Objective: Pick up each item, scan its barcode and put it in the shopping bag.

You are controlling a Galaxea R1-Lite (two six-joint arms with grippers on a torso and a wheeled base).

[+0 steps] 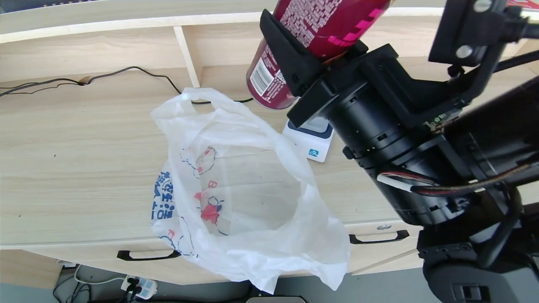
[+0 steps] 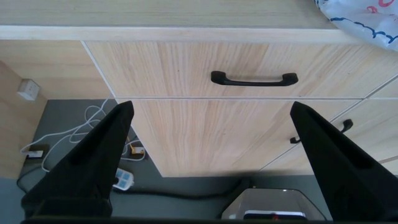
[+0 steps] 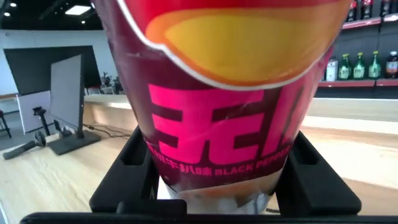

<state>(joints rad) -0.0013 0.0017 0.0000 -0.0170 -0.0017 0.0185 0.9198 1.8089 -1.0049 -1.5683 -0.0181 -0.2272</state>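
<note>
Broadly, the wooden tabletop point(image 1: 84, 168) carries a white plastic shopping bag point(image 1: 252, 244), mouth gaping, on the left of the right pincer point(image 1: 324, 50). That pincer pinches a tilted maroon snack canister point(image 1: 273, 71), its barcode end near the small white scanner point(image 1: 313, 145). The left pincer point(image 2: 210, 124) hangs spread before a black drawer handle point(image 2: 254, 79).

Tilted crimson canister point(image 1: 320, 25) above white scanner point(image 1: 313, 143) — open plastic bag point(image 1: 236, 122) beside.
</note>
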